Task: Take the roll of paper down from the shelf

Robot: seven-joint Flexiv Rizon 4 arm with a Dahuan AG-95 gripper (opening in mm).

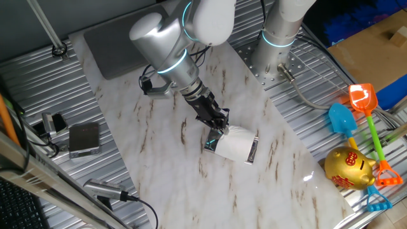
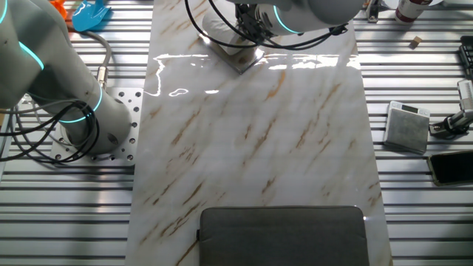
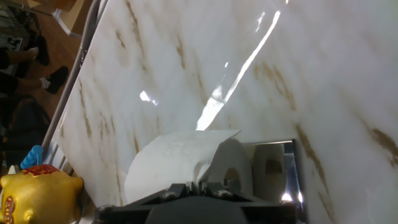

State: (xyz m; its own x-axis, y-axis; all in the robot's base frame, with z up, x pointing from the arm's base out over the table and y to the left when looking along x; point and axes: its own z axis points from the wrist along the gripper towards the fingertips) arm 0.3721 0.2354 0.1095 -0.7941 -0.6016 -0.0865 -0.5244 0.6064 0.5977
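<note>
Roll of white toilet tissue w/ hollow core (image 1: 236, 144) lying on its side atop small low shelf w/ dark glossy top (image 1: 252, 151), mid marble slab (image 1: 159, 159). Black two-finger gripper (image 1: 219, 124) right at roll's upper-left end, touching or just beside; fingers nearly shut, fingertips visible at roll's edge. Hand view: roll (image 3: 180, 163) filling lower centre, loose flap up, core facing cam, mirrored shelf top (image 3: 273, 168) just right. Beside slab: gold piggy bank (image 1: 348, 167), blue, orange & green plastic beach toys (image 1: 359, 114), small grey box w/ cables (image 1: 84, 139). Large grey flat plate (image 2: 284, 235) at slab's far end.
</note>
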